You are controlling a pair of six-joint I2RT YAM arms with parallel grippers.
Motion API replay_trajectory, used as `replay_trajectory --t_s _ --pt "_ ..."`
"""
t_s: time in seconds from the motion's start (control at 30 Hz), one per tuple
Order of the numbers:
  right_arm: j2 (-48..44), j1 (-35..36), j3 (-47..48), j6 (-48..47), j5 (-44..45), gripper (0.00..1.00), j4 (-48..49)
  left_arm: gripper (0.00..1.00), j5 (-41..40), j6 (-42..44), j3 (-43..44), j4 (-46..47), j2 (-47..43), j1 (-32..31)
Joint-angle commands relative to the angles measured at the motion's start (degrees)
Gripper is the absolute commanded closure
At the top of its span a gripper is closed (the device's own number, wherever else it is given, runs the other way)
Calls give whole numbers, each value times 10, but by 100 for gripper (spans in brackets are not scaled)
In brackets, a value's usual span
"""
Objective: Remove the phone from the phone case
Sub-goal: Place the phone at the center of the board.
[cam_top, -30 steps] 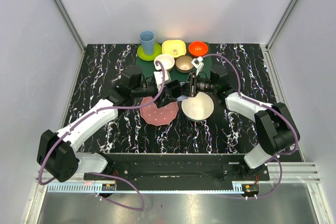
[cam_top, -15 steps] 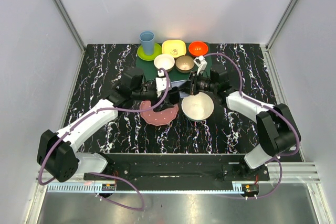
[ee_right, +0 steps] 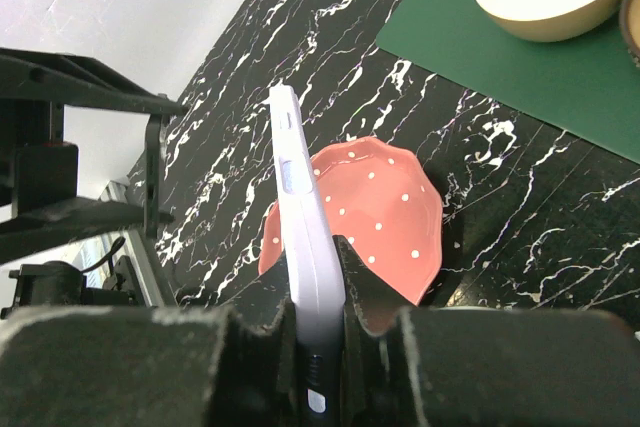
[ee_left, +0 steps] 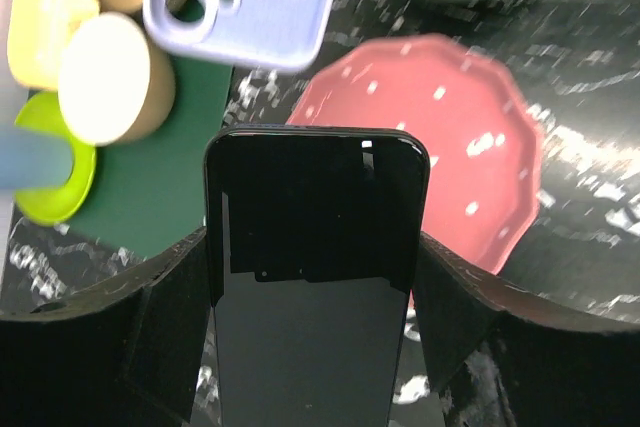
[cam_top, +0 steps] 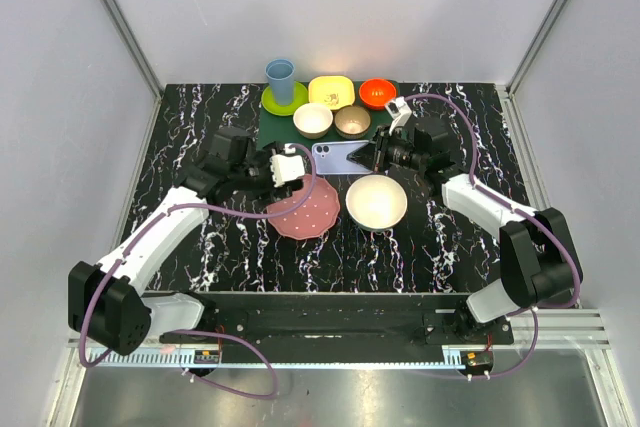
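The black phone [ee_left: 315, 247] sits between my left gripper's [ee_left: 315, 287] fingers, screen towards the camera, with no case on it. In the top view the left gripper [cam_top: 290, 164] hangs above the far edge of the pink plate [cam_top: 303, 212]. The lavender phone case [cam_top: 340, 157] is apart from the phone, held by its right end in my right gripper [cam_top: 375, 155]. Its camera cut-out shows in the left wrist view [ee_left: 240, 2]. In the right wrist view the case [ee_right: 305, 217] stands edge-on, clamped between the right gripper's [ee_right: 318, 277] fingers above the pink plate [ee_right: 370, 217].
A large white bowl [cam_top: 376, 201] sits right of the pink plate. At the back a green mat [cam_top: 292, 135] carries a cream bowl [cam_top: 313, 119] and a brown bowl [cam_top: 352, 121]. Behind them stand a blue cup [cam_top: 280, 77] on a lime plate, a yellow dish [cam_top: 331, 92] and an orange bowl [cam_top: 377, 93].
The two grippers have pulled apart. The left one moved left with the phone, the right one moved right and back with the case. The phone has come out of the case.
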Motion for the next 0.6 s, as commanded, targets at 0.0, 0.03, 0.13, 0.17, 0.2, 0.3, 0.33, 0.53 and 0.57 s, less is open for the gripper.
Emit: replay_trajectory --t_s 0.0,0.03,0.13,0.17,0.2,0.3,0.33,0.53,0.57 --pt "-30 -7 15 -11 16 100 15 100 -35 124 40 -40 -1 48" --pt "-31 -9 14 -11 17 100 16 100 -49 140 41 -48 7 56" --pt "-32 -12 13 -11 16 100 17 100 -75 181 43 -56 33 93" --pt "-33 -12 13 -11 16 100 17 100 -77 188 46 -56 42 103" --pt "-33 -13 13 -11 15 100 18 100 -75 199 56 -56 61 129" --pt "-34 -13 12 -6 12 100 22 100 -70 219 90 -63 108 174" --pt "-34 -14 11 -5 11 100 23 100 -70 223 99 -64 121 184" --pt "-34 -16 8 -5 9 100 27 100 -87 258 170 -65 218 238" --pt "-34 -16 8 -5 7 100 28 100 -88 267 185 -66 230 246"
